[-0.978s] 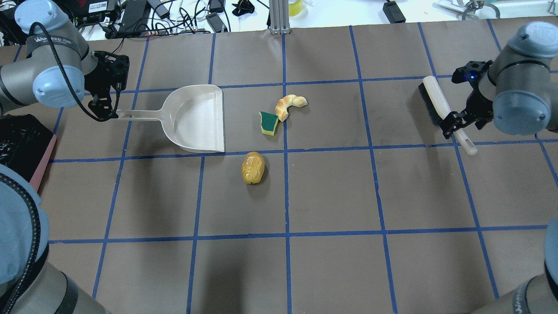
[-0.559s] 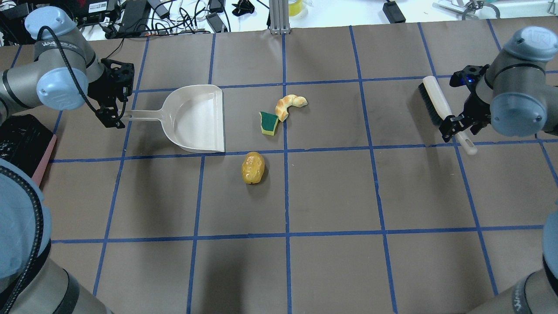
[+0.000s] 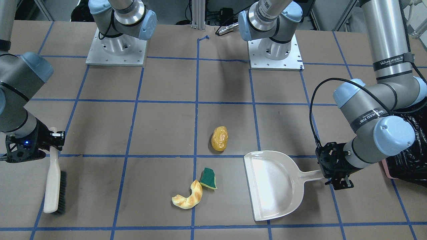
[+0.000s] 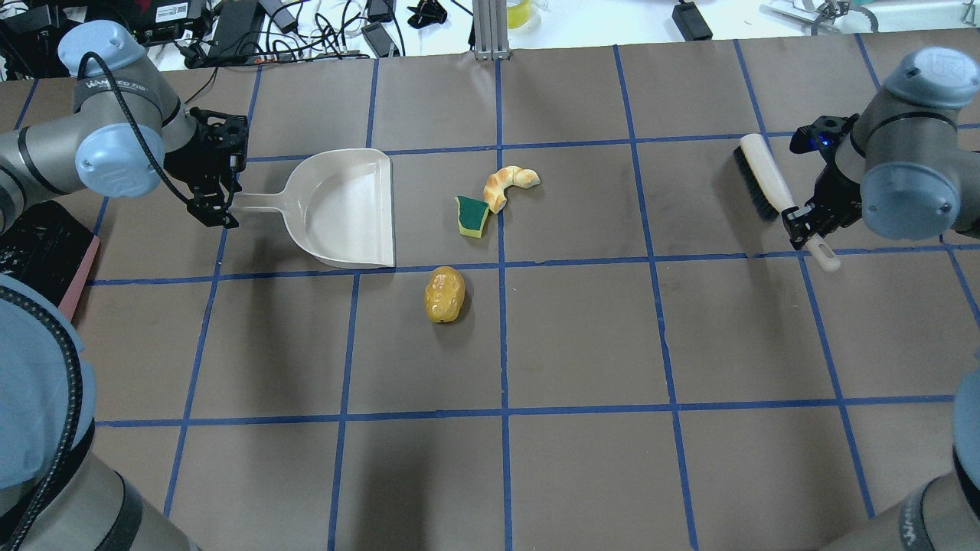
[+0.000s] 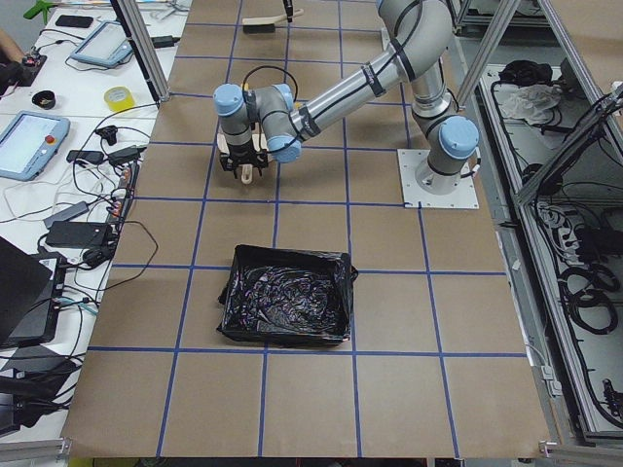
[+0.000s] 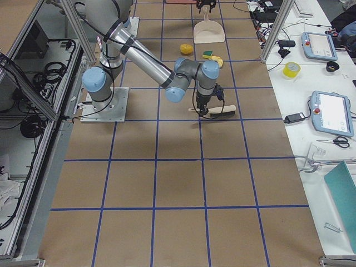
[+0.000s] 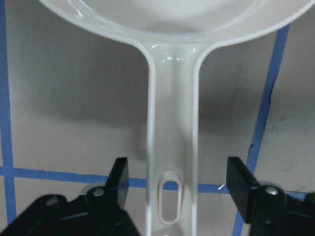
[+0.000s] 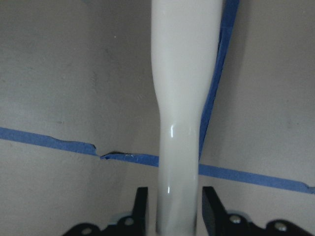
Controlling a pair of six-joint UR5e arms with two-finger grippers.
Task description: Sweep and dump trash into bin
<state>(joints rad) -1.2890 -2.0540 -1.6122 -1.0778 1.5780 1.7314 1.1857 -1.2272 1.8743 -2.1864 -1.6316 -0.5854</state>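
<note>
**Q:** What has just changed?

**A:** In the overhead view, the left gripper [image 7: 179, 182] has slid toward 3 o'clock. It now straddles the handle end of the beige dustpan [image 4: 344, 207], where 1 second ago it hung short of it. The right gripper [image 8: 172, 206] has crept along the handle of the beige brush [image 4: 758, 180] toward its tip. Neither tool has shifted. I judge that both pickups are close and that no sweeping has begun.

**Q:** How do the jaws stand?

**A:** The left pair is spread wide, with the dustpan handle between the fingers and touching neither. The right pair is drawn narrow around the brush handle. I cannot tell whether it presses.

**Q:** Where is the trash?

**A:** All 3 pieces lie on the table, outside the dustpan. The sponge piece [image 4: 472, 216] sits at 3 o'clock from the pan's mouth. The croissant toy [image 4: 509, 184] is just beside the sponge at 1 o'clock, and the potato toy [image 4: 444, 295] is at 7 o'clock. The black-lined bin [image 5: 292, 255] stands well apart, at 9 o'clock beyond the left arm.
</note>
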